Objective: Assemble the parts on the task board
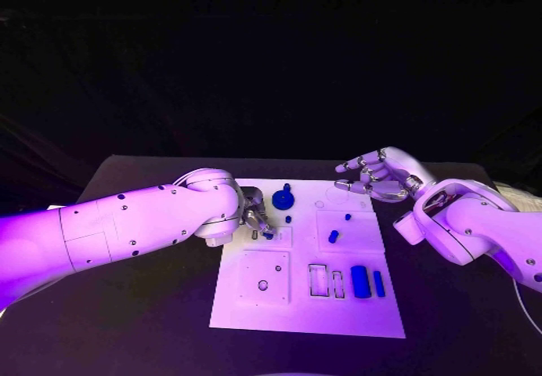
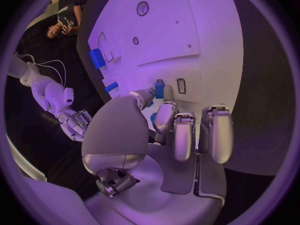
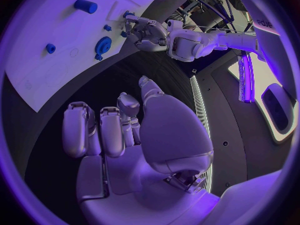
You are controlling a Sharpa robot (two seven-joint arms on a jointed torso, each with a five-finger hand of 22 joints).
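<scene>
No readable text from my end on the task board (image 1: pixel 307 313): its white face carries only outlined recesses and blue parts, no lettering or numbers. In the right wrist view I can make out a few dark characters on a pale panel at the circle's rim, too small and bent to read.

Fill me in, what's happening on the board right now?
The left hand is down on the white task board, holding a small blue part at its fingertips beside a small rectangular slot. The right hand hovers off the board's far right corner, fingers apart and holding nothing. Other blue parts lie on the board: a round gear-like piece, a small peg, and a long bar near the slots.
</scene>
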